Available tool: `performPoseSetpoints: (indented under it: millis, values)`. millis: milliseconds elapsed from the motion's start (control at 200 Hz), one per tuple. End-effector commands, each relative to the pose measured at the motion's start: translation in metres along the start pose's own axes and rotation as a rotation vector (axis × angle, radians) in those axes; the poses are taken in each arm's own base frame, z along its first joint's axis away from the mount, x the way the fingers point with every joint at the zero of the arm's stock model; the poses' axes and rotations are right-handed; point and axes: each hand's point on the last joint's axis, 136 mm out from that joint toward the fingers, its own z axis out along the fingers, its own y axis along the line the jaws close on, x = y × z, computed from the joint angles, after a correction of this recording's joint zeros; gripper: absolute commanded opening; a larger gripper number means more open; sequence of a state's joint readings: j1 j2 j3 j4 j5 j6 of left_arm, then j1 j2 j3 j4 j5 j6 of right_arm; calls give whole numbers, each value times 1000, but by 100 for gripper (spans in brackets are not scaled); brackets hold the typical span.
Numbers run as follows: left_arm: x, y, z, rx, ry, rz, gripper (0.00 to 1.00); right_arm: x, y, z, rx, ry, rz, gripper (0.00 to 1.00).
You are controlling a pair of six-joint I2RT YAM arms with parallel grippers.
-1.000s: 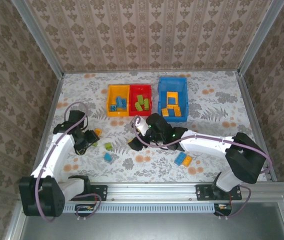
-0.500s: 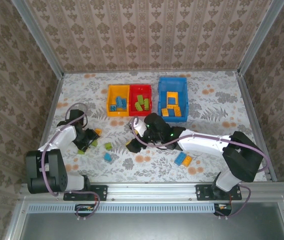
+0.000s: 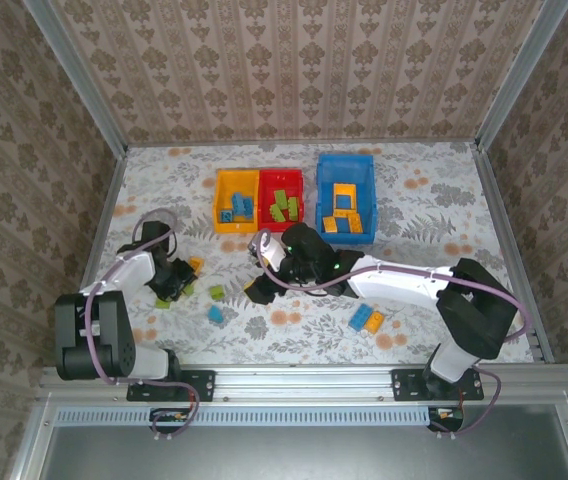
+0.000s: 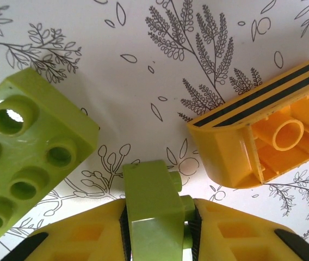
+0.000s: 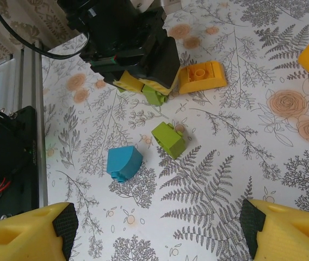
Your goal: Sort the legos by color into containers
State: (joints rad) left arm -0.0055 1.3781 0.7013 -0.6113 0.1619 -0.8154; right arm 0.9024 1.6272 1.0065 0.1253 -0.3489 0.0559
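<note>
Lime green lego (image 4: 150, 209) gripped by left end effector (image 3: 171, 286), low over the counter (image 3: 434, 210), well left of the red bin (image 3: 282, 172). Right end effector (image 5: 157, 234) wide, empty. Next, likely lift toward that bin.

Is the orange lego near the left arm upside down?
Yes, flipped: the orange lego shows its hollow underside and round tube facing up, with no studs in sight.

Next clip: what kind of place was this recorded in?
Probably a lab test cell for robot manipulation, not a home: wallpapered panels in an aluminium frame box in the table, and the left arm and right arm are bolted to a rail at its near edge.
</note>
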Motion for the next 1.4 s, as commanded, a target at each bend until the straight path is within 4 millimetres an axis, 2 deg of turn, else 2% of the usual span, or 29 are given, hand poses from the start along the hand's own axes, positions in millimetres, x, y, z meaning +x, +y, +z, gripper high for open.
performPoseSetpoints:
  millis: [0, 65, 180, 245, 310, 425, 490, 575, 665, 670, 695, 795, 1060, 1165, 1175, 1265, 1395]
  values:
    - [11, 8, 4, -19, 27, -15, 33, -11, 4, 4, -18, -20, 1, 81]
    - [11, 9, 4, -22, 22, -13, 32, -12, 2, 4, -11, -22, 2, 81]
    - [8, 4, -5, -11, -5, 9, 24, -17, 0, 3, 6, -30, 5, 81]
    - [6, -4, -17, 3, -27, 32, 20, -24, -7, -2, 46, -52, 17, 81]
    - [4, -20, -36, 22, -64, 86, 19, -38, -24, -16, 116, -112, 54, 80]
    - [7, -72, -75, 103, -139, 223, 19, -72, -67, -65, 291, -308, 135, 81]
    - [9, -106, -92, 145, -173, 311, 19, -81, -88, -90, 379, -366, 175, 81]
    - [16, -153, -104, 194, -197, 436, 18, -88, -111, -117, 467, -413, 214, 81]
    - [22, -199, -108, 220, -216, 560, 19, -84, -134, -132, 526, -429, 273, 81]
    - [21, -201, -109, 223, -221, 563, 18, -88, -133, -137, 525, -443, 270, 81]
    - [33, -217, -106, 233, -213, 621, 19, -91, -136, -146, 536, -462, 282, 81]
    - [41, -259, -94, 246, -192, 703, 19, -85, -151, -157, 572, -468, 330, 81]
    - [38, -324, -45, 216, -141, 775, 20, -73, -155, -167, 589, -453, 350, 81]
    - [31, -338, -26, 192, -135, 784, 20, -66, -155, -169, 589, -448, 367, 81]
    - [29, -342, -30, 200, -146, 785, 20, -65, -155, -169, 590, -448, 368, 81]
    - [19, -350, -21, 170, -161, 797, 20, -62, -154, -171, 588, -446, 375, 81]
    - [4, -350, -3, 77, -187, 813, 16, -54, -157, -170, 596, -432, 389, 81]
